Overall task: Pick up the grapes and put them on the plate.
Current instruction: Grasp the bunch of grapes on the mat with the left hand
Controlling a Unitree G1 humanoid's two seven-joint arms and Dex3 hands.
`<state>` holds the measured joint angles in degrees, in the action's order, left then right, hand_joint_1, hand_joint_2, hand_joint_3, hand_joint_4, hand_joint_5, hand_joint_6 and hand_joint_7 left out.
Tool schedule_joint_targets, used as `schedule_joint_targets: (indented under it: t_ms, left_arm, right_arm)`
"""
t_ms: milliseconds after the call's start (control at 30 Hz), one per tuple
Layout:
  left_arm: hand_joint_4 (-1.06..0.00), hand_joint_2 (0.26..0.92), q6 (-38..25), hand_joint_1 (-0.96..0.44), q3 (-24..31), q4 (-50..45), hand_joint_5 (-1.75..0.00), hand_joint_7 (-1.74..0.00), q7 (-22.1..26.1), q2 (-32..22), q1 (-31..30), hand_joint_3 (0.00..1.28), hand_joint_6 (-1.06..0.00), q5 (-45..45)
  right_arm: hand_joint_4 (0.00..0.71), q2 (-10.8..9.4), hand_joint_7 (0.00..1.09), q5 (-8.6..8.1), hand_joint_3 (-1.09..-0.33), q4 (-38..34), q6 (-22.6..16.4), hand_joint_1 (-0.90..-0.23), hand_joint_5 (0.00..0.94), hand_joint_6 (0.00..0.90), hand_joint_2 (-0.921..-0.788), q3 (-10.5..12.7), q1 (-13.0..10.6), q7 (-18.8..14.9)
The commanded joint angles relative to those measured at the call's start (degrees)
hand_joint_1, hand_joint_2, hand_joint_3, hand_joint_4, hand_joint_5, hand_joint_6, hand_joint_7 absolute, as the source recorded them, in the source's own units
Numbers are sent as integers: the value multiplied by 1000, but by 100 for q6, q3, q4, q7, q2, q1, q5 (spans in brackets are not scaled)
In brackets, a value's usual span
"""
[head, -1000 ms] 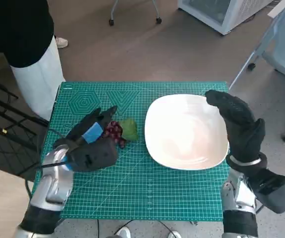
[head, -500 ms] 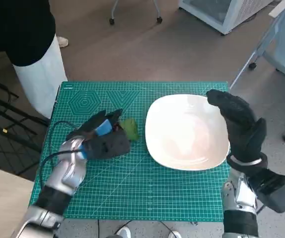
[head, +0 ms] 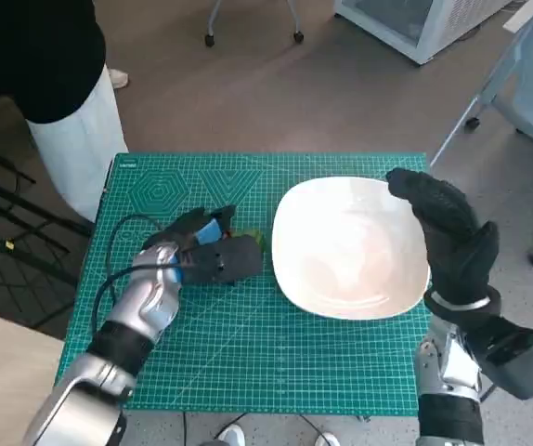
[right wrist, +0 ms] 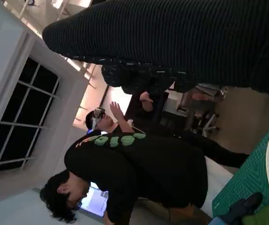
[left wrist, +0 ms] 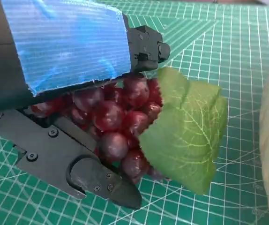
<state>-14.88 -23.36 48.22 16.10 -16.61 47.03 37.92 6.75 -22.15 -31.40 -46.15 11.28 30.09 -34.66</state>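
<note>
L hand [head: 213, 257] wraps round the grapes [left wrist: 118, 119], just left of plate [head: 350, 247]. No hold yet & they rest on the mat. R hand [head: 448, 232] spread, holds nothing.

Even bright indoor light, soft shadows, wide-angle bending at edges (head view), sharp close-up, dark windows

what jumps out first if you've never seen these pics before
Probably the big white plate on the right half of the green cutting mat, with the gloved right hand raised over its right edge. Next, the blue-taped left hand just left of the plate; the left wrist view shows its fingers around a bunch of dark red grapes with a green leaf, down on the mat.
</note>
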Motion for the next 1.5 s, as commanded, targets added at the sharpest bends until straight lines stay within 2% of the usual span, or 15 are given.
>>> schedule_joint_targets:
  t_ms: [33,333,833,1000,1100,1167,1200,1267,1300,1333,1400,1500]
  left_arm:
    - [1,690,100,-469,-138,724,1,0,-62,184,214,0,-124,-41]
    - [1,684,346,-429,-261,1623,1,0,-110,371,501,0,-118,-102]
    - [1,678,507,-306,-170,1863,1,-13,-172,410,577,0,-155,-382]
    - [-4,679,548,-226,-112,1864,-1,-21,-251,412,568,1,-186,-466]
    - [-85,697,620,-120,-106,1904,-29,-27,-331,415,570,11,-248,-501]
    - [-247,716,682,-25,-139,1930,-208,-27,-425,414,561,53,-335,-480]
    - [-344,707,709,46,-167,1938,-414,-29,-482,412,553,145,-397,-453]
    - [-465,648,752,210,-238,1938,-928,-45,-604,407,533,446,-547,-381]
    - [-491,621,764,278,-280,1927,-1159,-54,-667,403,522,590,-623,-340]
    - [-496,610,777,318,-326,1908,-1310,-62,-732,395,508,678,-682,-297]
    - [-480,650,799,350,-423,1852,-1455,-81,-866,374,476,691,-768,-211]
    - [-465,756,815,357,-529,1780,-1495,-112,-1010,349,445,547,-851,-118]
  right_arm:
    - [243,43,404,10,-579,-37,54,-478,1,76,-921,17,-158,10]
    - [244,81,402,-36,-577,-56,66,-478,1,79,-921,38,-142,-33]
    - [244,113,397,-8,-577,-60,47,-478,1,81,-921,29,-121,-5]
    - [244,115,396,6,-577,-80,46,-478,1,80,-921,26,-95,5]
    - [244,114,396,13,-578,-85,46,-478,1,80,-921,23,-83,11]
    - [244,116,396,13,-578,-87,47,-478,1,80,-921,21,-76,8]
    - [244,119,396,12,-578,-88,49,-477,1,80,-921,21,-73,6]
    - [245,125,396,5,-578,-88,55,-477,1,80,-921,22,-66,0]
    - [245,129,396,0,-578,-88,60,-477,1,80,-921,23,-61,-4]
    - [245,132,396,-6,-578,-89,65,-477,1,80,-921,24,-56,-8]
    - [246,136,396,-16,-578,-94,71,-478,1,79,-921,26,-47,-15]
    - [246,138,396,-21,-578,-99,73,-478,1,78,-921,25,-37,-21]
